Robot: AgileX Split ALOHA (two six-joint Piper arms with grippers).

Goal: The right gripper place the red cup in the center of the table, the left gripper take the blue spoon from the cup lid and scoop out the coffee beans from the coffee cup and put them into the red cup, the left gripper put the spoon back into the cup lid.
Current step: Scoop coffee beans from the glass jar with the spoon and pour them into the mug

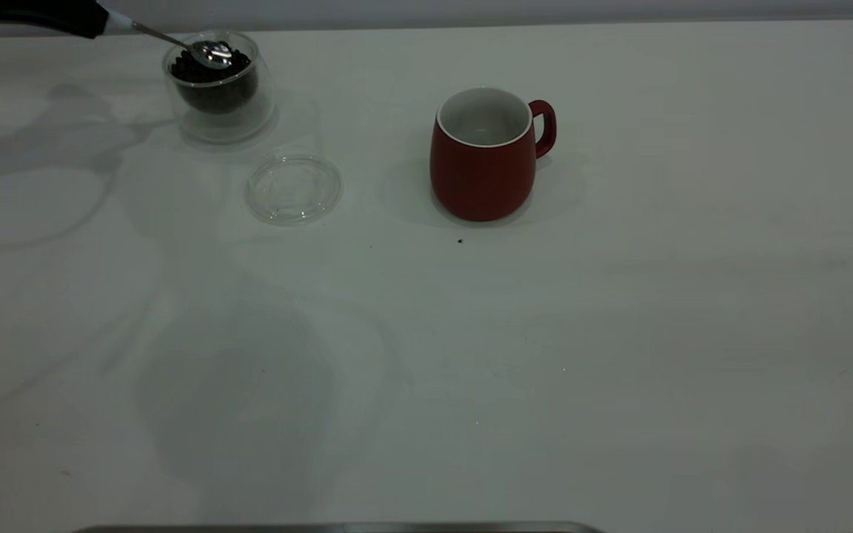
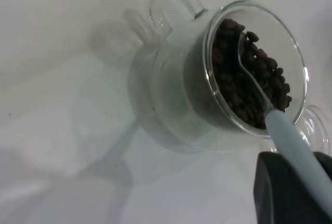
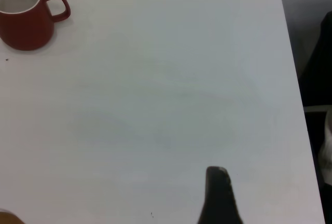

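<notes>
White table (image 1: pixel 619 355), red cup (image 1: pixel 484 154) already parked mid-table, empty. Left gripper (image 2: pixel 290 190) pinches the blue spoon (image 2: pixel 290 141), its bowl just above the coffee cup's (image 1: pixel 218 85) beans (image 2: pixel 249 86). Scooping step; next needs a dip, then a level lift. Lid (image 1: pixel 294 188) sits bare. Right gripper (image 3: pixel 218 198): can't tell.

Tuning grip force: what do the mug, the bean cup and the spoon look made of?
Red cup: likely glazed ceramic, opaque red outside, white inside. Coffee cup: clear, seemingly double-walled glass; beans show through. Blue spoon: shiny metal bowl, matte pale-blue handle, possibly plastic or coated, held by the left hand.
</notes>
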